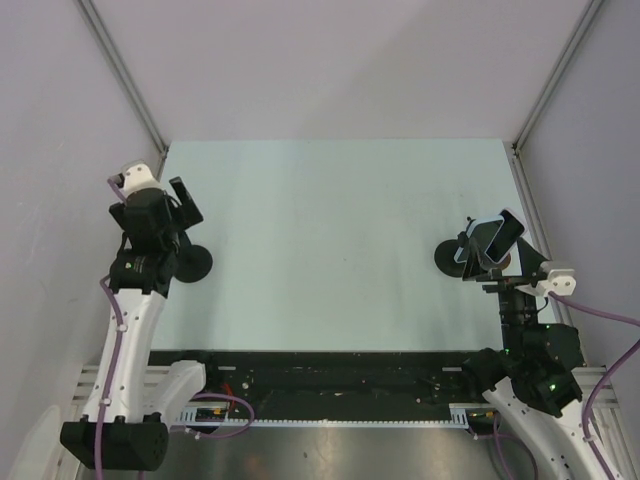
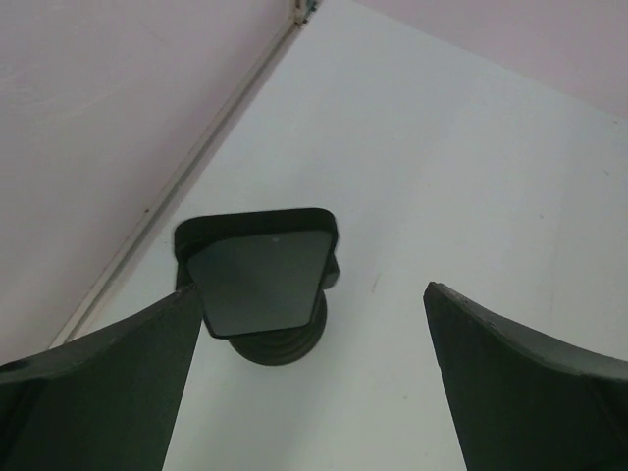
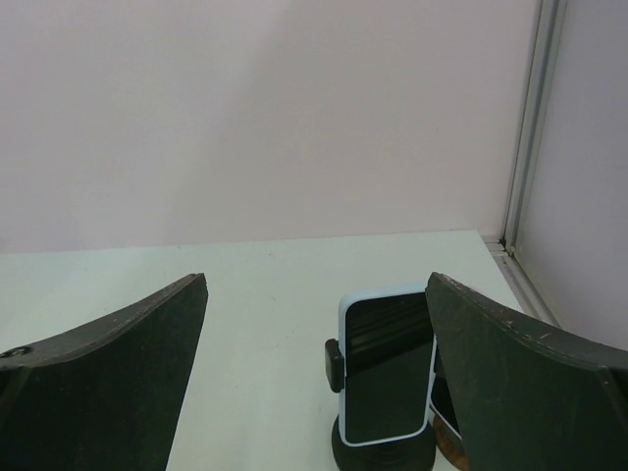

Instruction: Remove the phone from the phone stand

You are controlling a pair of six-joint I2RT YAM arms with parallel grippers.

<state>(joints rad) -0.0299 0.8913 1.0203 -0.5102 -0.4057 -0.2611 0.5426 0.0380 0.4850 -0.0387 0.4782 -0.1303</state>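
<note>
Two black stands on one table (image 1: 330, 220), left stand (image 2: 265, 285) holding a dark phone, right stand (image 3: 383, 453) holding one phone (image 3: 386, 368), left gripper (image 2: 312, 294) and right gripper (image 3: 316, 280) both spread wide, empty.

A pale mint table (image 1: 330, 230) sits boxed in by plain pinkish-white walls (image 1: 330, 60) (matte and evenly lit), with slim metal posts (image 1: 124, 75) running up the two back corners.

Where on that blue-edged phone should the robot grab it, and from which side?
Probably the two long edges near the top, from above: the phone stands upright, and the stand clamps its middle, leaving the top free.
</note>
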